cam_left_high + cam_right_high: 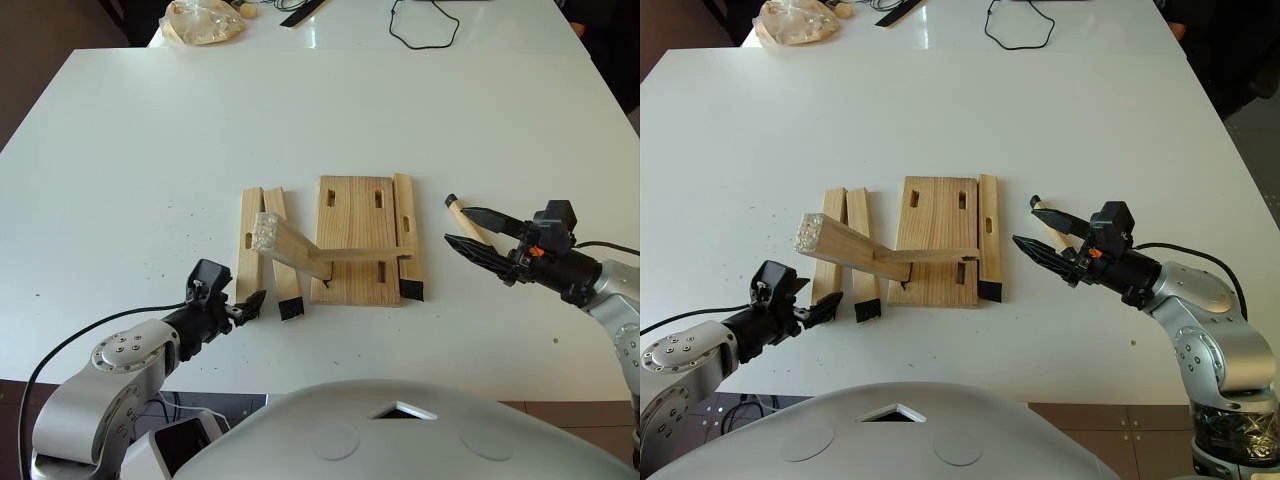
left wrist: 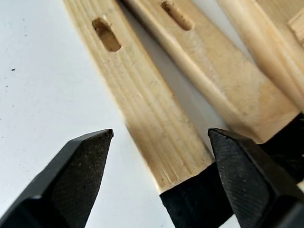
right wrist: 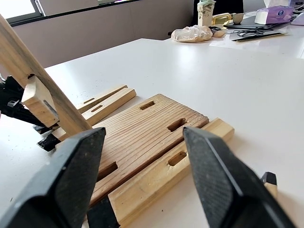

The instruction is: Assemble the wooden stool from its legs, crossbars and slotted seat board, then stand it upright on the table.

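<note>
left hand (image 1: 250,303) gapes astride the black-capped pale wooden leg (image 1: 249,230), seemingly to grasp it, while right hand (image 1: 455,225) hovers released beside the slotted wooden seat board (image 1: 355,215)

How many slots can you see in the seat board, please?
3: one far-left slot, one far-right slot and one near-right slot in the seat board; a fourth may hide under the propped leg.

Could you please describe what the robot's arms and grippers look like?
The left arm and right arm are silver-grey with rounded joint shells, each trailing a black cable. The left gripper and right gripper are black, with two tapered, pointed fingers of grainy texture. The right one bears a small orange mark.
</note>
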`<action>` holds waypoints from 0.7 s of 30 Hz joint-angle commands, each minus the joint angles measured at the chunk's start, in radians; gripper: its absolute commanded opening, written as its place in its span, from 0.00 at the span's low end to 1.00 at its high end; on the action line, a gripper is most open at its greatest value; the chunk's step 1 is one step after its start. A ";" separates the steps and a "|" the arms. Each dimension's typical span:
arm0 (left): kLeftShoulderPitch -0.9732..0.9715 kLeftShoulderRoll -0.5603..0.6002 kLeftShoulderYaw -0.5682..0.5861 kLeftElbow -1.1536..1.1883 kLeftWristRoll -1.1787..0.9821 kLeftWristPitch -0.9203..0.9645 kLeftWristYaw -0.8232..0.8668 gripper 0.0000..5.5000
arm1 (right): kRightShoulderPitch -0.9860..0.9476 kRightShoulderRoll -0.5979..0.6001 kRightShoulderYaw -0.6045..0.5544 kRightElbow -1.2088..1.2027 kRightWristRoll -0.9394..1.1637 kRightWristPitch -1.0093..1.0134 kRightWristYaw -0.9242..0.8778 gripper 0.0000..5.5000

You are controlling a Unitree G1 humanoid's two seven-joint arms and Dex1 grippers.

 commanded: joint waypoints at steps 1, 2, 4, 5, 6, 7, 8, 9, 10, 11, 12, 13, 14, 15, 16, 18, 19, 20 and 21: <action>0.002 0.010 -0.012 0.070 0.039 -0.026 0.001 0.68 | 0.001 0.004 0.006 -0.012 -0.010 -0.009 -0.010 0.55; 0.004 0.007 -0.016 0.089 0.042 -0.032 -0.002 0.68 | 0.001 0.006 0.011 -0.012 -0.012 -0.010 -0.012 0.55; 0.001 0.008 -0.033 0.138 0.060 -0.062 -0.009 0.68 | -0.001 0.009 0.020 -0.013 -0.016 -0.013 -0.015 0.55; -0.008 0.001 -0.033 0.175 0.065 -0.078 -0.011 0.68 | -0.001 0.010 0.024 -0.014 -0.018 -0.015 -0.017 0.55; -0.014 0.000 -0.035 0.212 0.074 -0.100 -0.014 0.68 | -0.004 0.010 0.028 -0.012 -0.021 -0.016 -0.018 0.55; -0.023 -0.004 -0.037 0.247 0.079 -0.118 -0.018 0.68 | -0.007 0.009 0.032 -0.009 -0.025 -0.018 -0.018 0.55; -0.031 -0.013 -0.033 0.279 0.078 -0.129 -0.019 0.64 | -0.010 0.008 0.034 -0.006 -0.027 -0.019 -0.018 0.55; -0.038 -0.018 -0.032 0.310 0.083 -0.148 -0.019 0.63 | -0.014 0.007 0.036 -0.003 -0.028 -0.020 -0.018 0.55; -0.036 -0.021 -0.034 0.339 0.090 -0.174 -0.024 0.60 | -0.017 0.005 0.036 -0.001 -0.027 -0.020 -0.016 0.55; -0.033 -0.023 -0.035 0.359 0.090 -0.192 -0.031 0.58 | -0.019 0.002 0.034 0.000 -0.025 -0.020 -0.014 0.55; -0.027 -0.023 -0.037 0.372 0.093 -0.208 -0.038 0.54 | -0.024 -0.001 0.034 0.003 -0.024 -0.020 -0.012 0.55; -0.021 -0.017 -0.044 0.387 0.101 -0.231 -0.048 0.52 | -0.026 -0.004 0.033 0.006 -0.024 -0.021 -0.010 0.55; -0.021 -0.010 -0.048 0.405 0.108 -0.252 -0.058 0.49 | -0.030 -0.008 0.030 0.011 -0.023 -0.022 -0.007 0.55; -0.024 -0.003 -0.050 0.422 0.113 -0.269 -0.066 0.47 | -0.035 -0.011 0.028 0.015 -0.023 -0.022 -0.005 0.55; -0.030 0.005 -0.052 0.440 0.121 -0.286 -0.074 0.45 | -0.037 -0.013 0.026 0.017 -0.023 -0.022 -0.004 0.55; -0.047 0.015 -0.047 0.478 0.132 -0.321 -0.086 0.40 | -0.046 -0.015 0.026 0.024 -0.024 -0.023 -0.002 0.55; -0.064 0.015 -0.037 0.493 0.132 -0.344 -0.091 0.37 | -0.051 -0.017 0.026 0.027 -0.024 -0.023 -0.001 0.55; -0.091 0.010 -0.020 0.506 0.125 -0.373 -0.097 0.37 | -0.055 -0.018 0.025 0.031 -0.024 -0.024 0.000 0.55; -0.124 0.001 0.001 0.513 0.110 -0.400 -0.102 0.37 | -0.059 -0.019 0.023 0.035 -0.025 -0.025 0.001 0.55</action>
